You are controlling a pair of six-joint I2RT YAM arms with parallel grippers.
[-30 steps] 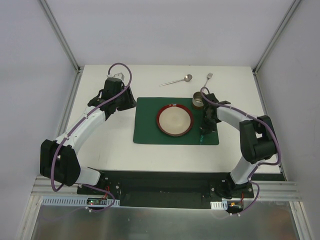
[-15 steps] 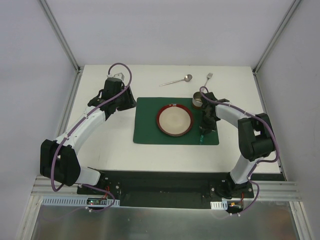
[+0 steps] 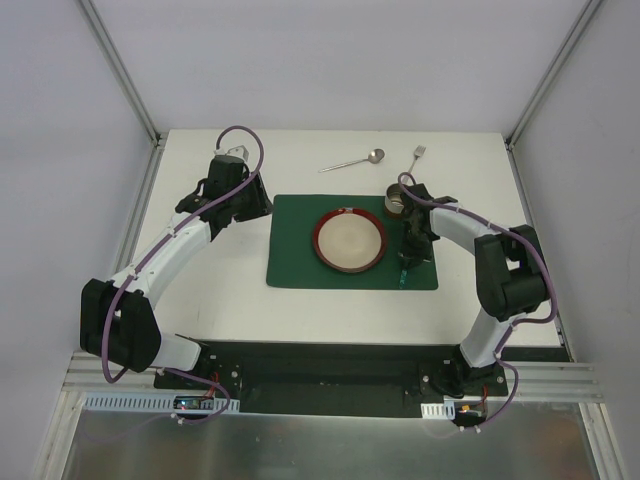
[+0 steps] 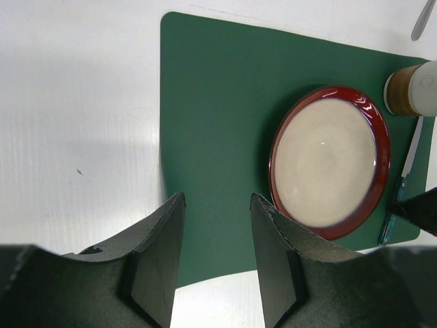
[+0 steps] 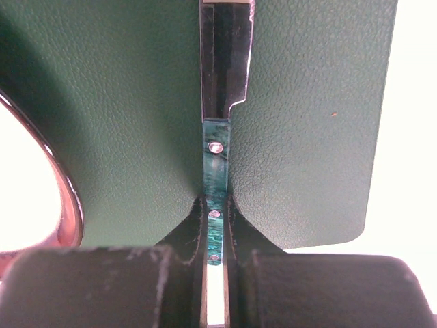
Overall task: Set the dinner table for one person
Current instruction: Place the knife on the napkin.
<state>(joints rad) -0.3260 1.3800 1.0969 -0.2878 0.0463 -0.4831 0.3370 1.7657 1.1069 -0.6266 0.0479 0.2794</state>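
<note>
Desk [image 3: 220, 290]: white, spreading under both arms, carrying a green mat [image 3: 295, 250] at its middle.
Mat: bearing a red-rimmed plate [image 3: 349, 241]; a cup [image 3: 397, 201] sitting at its far right corner.
Right hand [image 5: 215, 219]: clamping tight on the green handle of a knife [image 5: 217, 137], blade pointing away along the mat's right strip, beside the plate.
Left hand [image 4: 217, 225]: hanging above the mat's left edge, fingers spread apart, gripping nothing.
Far side: a spoon [image 3: 352, 161] and a fork [image 3: 417, 156] lying on the desk beyond the mat.
</note>
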